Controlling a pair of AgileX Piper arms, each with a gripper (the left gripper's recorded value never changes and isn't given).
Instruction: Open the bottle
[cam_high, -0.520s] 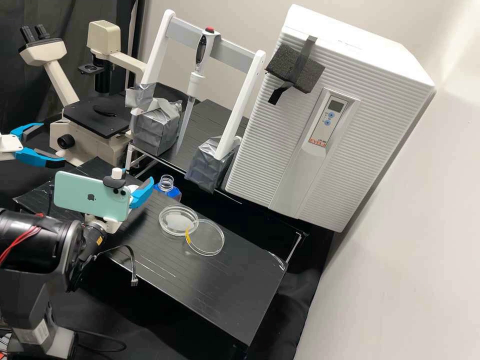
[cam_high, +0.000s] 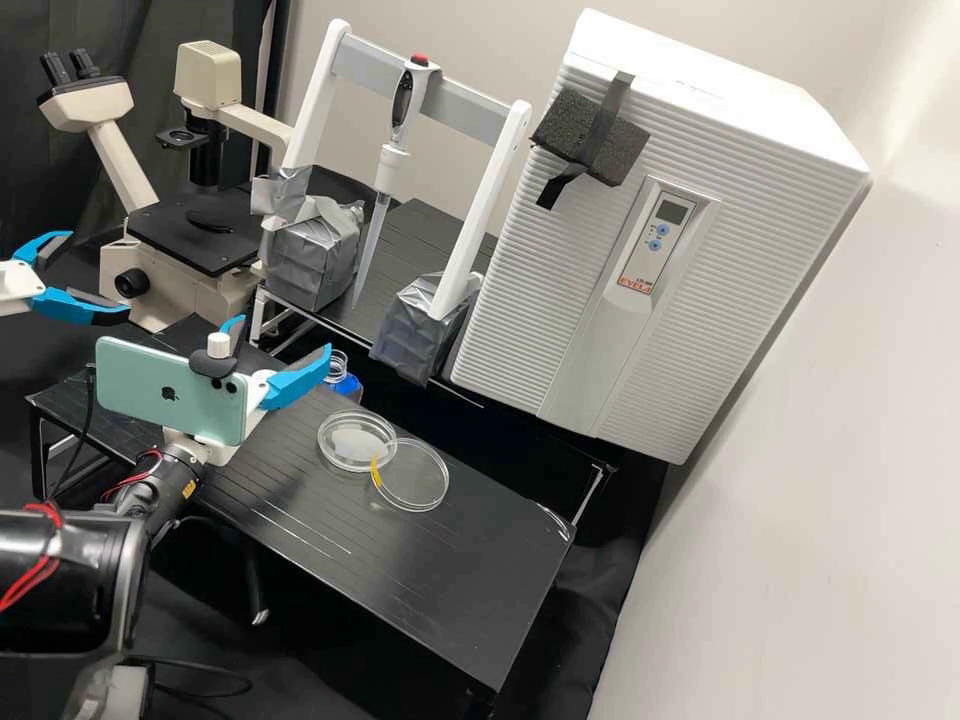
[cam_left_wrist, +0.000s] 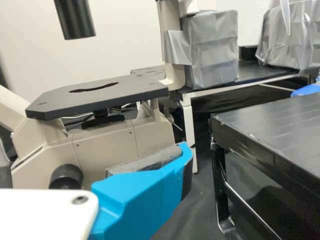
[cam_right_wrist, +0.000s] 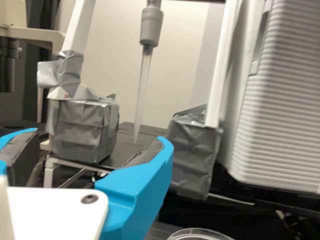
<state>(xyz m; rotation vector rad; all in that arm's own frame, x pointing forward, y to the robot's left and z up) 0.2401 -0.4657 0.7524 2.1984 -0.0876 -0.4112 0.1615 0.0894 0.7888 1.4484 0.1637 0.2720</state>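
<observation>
A small clear bottle (cam_high: 338, 368) with a blue lower part and a bare neck stands just behind the black bench (cam_high: 420, 570), beyond its far edge. My right gripper (cam_high: 265, 352) hovers just to its left, open, with nothing between the blue fingers (cam_high: 297, 375); one fingertip overlaps the bottle. In the right wrist view the right gripper (cam_right_wrist: 85, 165) points at the pipette stand. My left gripper (cam_high: 55, 275) is open at the far left, beside the microscope (cam_high: 170, 250), well away from the bottle. One of its fingers (cam_left_wrist: 145, 190) shows in the left wrist view.
A petri dish (cam_high: 355, 440) and its lid (cam_high: 412, 475) lie mid-bench; the dish rim (cam_right_wrist: 200, 234) shows below the right gripper. Behind stand a pipette (cam_high: 385, 180) on a white rack, two taped grey blocks (cam_high: 420, 320), and a large white ribbed unit (cam_high: 660, 230).
The right gripper has shifted up and a little right, so its fingertip now covers part of the bottle. Its arm has dropped lower at the near left. The left gripper moved slightly up.
</observation>
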